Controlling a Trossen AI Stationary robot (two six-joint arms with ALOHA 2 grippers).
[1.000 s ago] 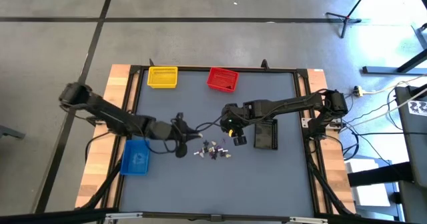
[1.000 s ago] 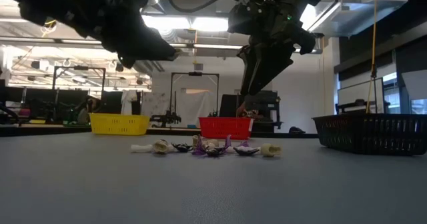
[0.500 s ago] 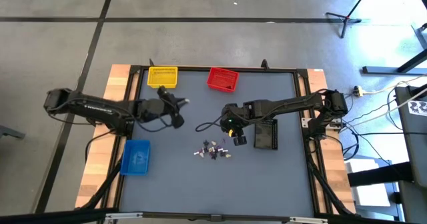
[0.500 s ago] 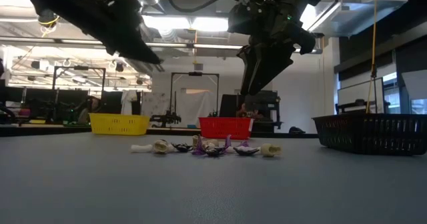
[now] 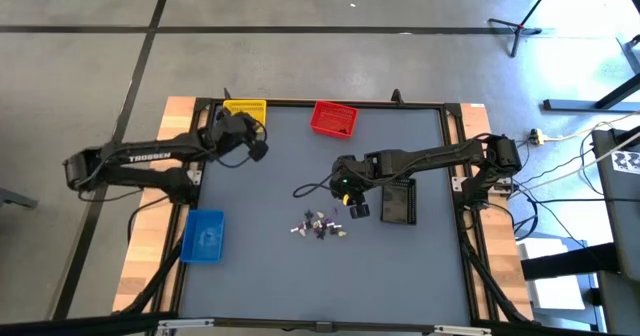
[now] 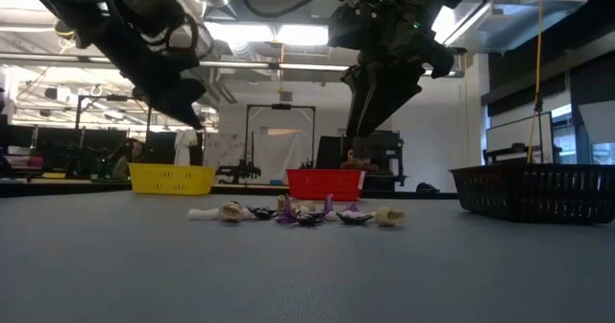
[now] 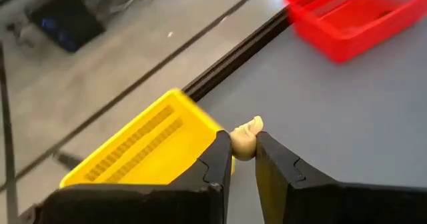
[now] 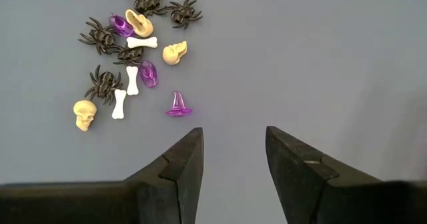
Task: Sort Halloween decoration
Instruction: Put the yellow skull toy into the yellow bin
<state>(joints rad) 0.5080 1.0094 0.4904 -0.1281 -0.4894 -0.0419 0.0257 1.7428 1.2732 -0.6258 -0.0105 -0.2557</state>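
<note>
Only your left wrist view shows the left claw (image 7: 243, 159) gripping a pale tan skull trinket (image 7: 245, 138) beside the yellow plastic bin (image 7: 143, 149). The right claw (image 8: 233, 159) hangs open above the scattered white, purple and dark trinkets (image 8: 133, 57) mid-surface.

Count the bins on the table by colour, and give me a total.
Yellow bin: 1
Red bin: 1
Blue bin: 1
Black bin: 1
Total: 4
</note>
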